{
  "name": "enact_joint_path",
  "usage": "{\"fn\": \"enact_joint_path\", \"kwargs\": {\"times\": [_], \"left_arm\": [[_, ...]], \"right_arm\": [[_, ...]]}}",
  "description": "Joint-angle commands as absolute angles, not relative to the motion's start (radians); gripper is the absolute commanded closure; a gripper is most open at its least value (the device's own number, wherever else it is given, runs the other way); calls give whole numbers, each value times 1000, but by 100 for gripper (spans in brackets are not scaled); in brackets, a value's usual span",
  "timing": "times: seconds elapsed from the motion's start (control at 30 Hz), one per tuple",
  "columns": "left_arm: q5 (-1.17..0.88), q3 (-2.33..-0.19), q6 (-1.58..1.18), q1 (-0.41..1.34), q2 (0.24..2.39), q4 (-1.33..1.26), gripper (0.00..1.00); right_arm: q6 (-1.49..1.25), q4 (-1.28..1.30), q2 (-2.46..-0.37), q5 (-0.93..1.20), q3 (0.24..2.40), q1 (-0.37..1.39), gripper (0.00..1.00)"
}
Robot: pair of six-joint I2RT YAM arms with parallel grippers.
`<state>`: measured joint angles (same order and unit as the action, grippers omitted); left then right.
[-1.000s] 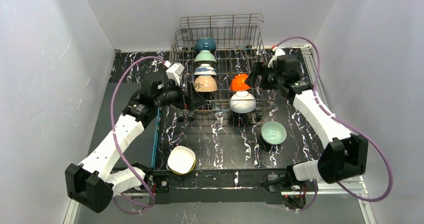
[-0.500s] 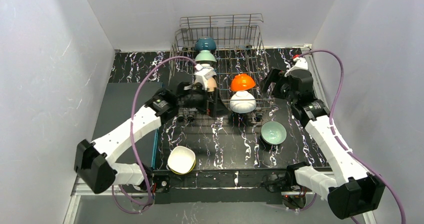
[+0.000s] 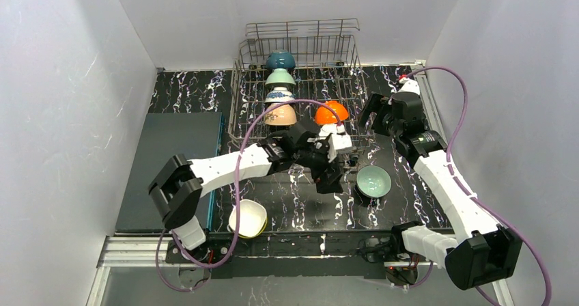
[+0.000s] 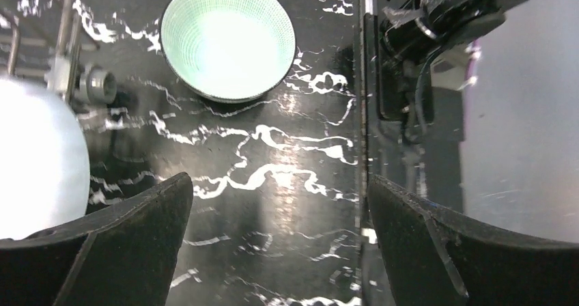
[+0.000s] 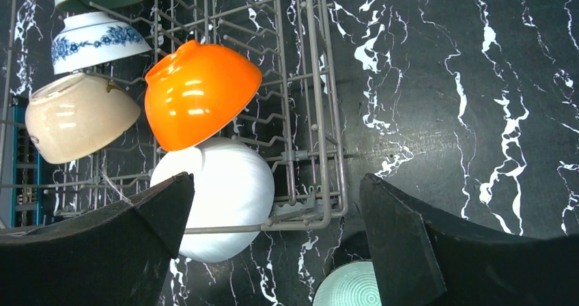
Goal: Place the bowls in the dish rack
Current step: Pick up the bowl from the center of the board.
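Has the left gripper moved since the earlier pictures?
Yes. The left gripper swung rightward from the left side of the dish rack. It is now in front of the rack, close to the mint-green bowl outside it.

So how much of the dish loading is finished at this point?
The rack already holds six bowls: teal, mint, blue-patterned, tan, orange, white. Nothing is in hand; the left gripper, open, hovers by the green bowl on the table, the right gripper is open too. That bowl and the stacked pair at the front remain.
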<state>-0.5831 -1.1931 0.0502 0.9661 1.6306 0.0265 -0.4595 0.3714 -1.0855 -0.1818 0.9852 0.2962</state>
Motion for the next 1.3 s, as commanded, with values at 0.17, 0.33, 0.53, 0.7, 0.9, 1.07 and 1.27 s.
{"fn": "enact_joint_path", "kwargs": {"times": [0.17, 0.33, 0.53, 0.7, 0.9, 1.07, 1.27], "left_arm": [[-663, -1277, 716, 1069, 1777, -47, 2], [-610, -1329, 872, 1117, 1863, -29, 4], [-509, -1421, 985, 1170, 1961, 70, 14], [-438, -1507, 997, 1195, 2056, 108, 23], [-297, -1600, 977, 1220, 2156, 142, 45], [-234, -1616, 964, 1230, 2183, 150, 57], [-175, -1583, 947, 1242, 2138, 138, 96]], "right_arm": [[-446, 398, -1080, -204, 1069, 276, 1], [-431, 415, -1076, -209, 1084, 274, 1], [-431, 413, -1071, -198, 1081, 273, 1], [-433, 407, -1076, -175, 1081, 273, 1], [-421, 412, -1082, -157, 1086, 272, 1], [-410, 423, -1081, -152, 1097, 272, 1], [-406, 428, -1080, -146, 1112, 270, 1]]}}
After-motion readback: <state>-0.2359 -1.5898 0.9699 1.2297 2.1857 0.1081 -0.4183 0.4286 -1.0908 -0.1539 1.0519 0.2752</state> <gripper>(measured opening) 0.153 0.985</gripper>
